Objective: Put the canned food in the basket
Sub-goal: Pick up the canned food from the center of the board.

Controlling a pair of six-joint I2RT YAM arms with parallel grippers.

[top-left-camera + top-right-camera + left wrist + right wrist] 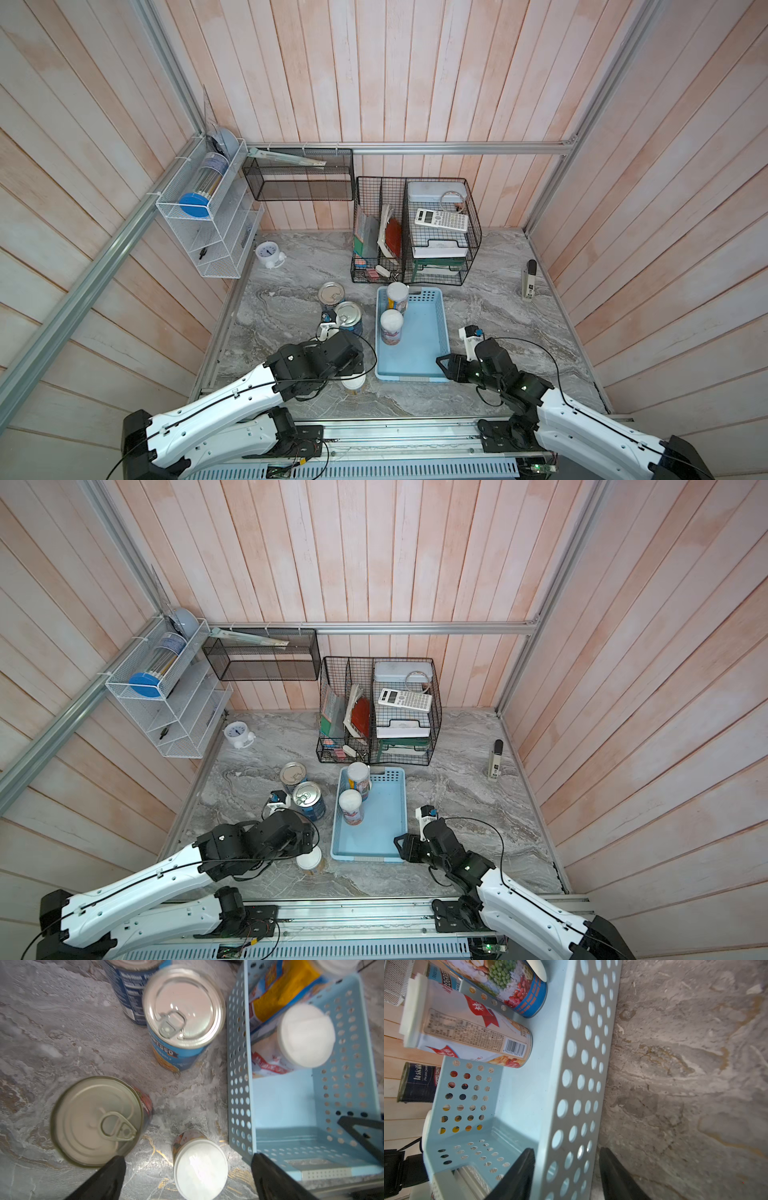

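Can beneath open left gripper; right gripper straddles basket wall, grip unclear.

Pale blue basket; grey marbled table; lids seemingly white.

Inside the basket the right side and near end lie free, while two cans stand along its left wall.

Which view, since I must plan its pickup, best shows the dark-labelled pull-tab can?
The left wrist view: the dark-labelled can stands upright with nearly its whole pull-tab top visible. The right wrist view shows only its label side past the basket. In both top views the left arm hides it.
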